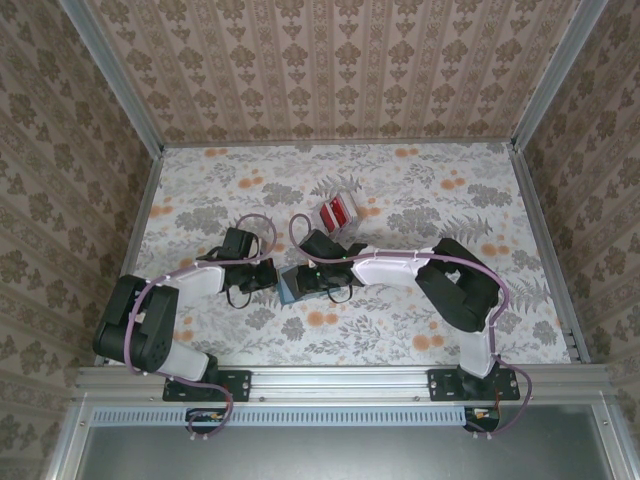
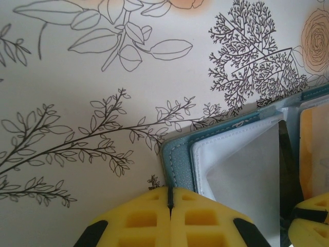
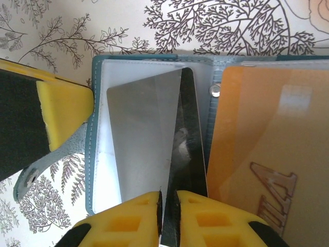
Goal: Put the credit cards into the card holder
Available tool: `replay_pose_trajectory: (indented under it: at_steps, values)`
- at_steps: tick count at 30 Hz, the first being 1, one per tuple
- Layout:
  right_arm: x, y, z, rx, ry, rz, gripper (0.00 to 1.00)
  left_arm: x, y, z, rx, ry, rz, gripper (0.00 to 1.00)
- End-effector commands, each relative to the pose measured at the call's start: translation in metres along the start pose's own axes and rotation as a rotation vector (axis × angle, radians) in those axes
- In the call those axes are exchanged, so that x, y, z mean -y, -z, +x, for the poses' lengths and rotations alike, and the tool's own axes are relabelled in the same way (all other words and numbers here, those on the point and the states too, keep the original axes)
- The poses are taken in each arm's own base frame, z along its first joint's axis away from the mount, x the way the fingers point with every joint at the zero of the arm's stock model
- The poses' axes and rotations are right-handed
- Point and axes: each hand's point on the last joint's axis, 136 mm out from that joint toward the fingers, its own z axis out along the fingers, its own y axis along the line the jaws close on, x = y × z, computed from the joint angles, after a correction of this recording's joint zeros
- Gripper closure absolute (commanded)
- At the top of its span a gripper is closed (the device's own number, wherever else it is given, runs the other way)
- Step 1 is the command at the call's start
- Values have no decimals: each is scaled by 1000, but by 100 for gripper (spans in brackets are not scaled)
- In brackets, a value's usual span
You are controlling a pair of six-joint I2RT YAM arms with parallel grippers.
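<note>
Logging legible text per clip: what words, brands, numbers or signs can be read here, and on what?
None reads fully.
Orange insert in the card holder: outlined letters, cut off, unreadable.
Red credit cards: white markings too small.

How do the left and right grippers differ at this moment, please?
The left gripper is fully shut with nothing between its fingers, and rests on the card holder's teal outer edge. The right gripper is partly closed above a thin card, lying flat in the open holder. Both have yellow fingers and meet at the same card holder.
</note>
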Motion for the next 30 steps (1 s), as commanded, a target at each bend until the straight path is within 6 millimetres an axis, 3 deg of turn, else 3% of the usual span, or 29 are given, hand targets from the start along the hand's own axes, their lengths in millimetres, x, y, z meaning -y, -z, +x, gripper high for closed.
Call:
replay_pose_trajectory:
  at_steps: [1,9,15,18,30]
  values:
    - [-14,-1,-5,4,6,-37,84,-19,-6,17,-39,30,-71,97]
    - [-10,33,13,-11,49,-22,83,-21,-6,18,-40,29,-82,97]
    - [-19,22,45,-77,82,-24,83,-21,-9,16,-35,35,-80,97]
    - [-26,11,51,-94,76,-45,83,-21,-9,17,-37,32,-81,97]
    - [-27,-9,17,-3,107,16,85,-20,-5,18,-29,34,-74,97]
